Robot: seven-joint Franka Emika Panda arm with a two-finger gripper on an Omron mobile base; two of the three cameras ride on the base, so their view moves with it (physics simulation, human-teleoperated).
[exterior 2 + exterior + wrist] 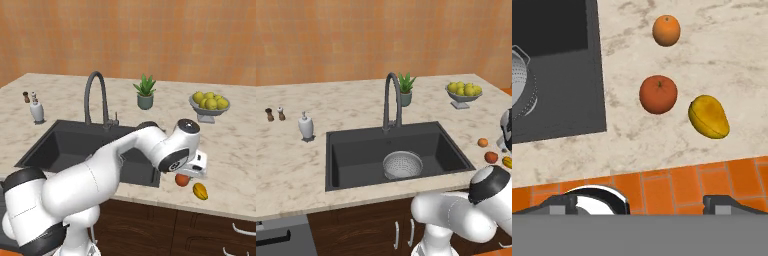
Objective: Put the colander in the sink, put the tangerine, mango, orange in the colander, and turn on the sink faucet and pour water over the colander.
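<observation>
Hovering my wide-open gripper over three fruits on the worktop; colander sits in the sink, faucet untouched.

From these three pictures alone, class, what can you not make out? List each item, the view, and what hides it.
- Sink, right base view: the arm covers its right part, colander included.
- Mango, left base view: cut by the right edge.
- Colander, hand view: cut by the left edge.
- Pincer, hand view: open, but cut by the bottom edge.
- The two small shakers, left base view: too small to make out in detail.
</observation>
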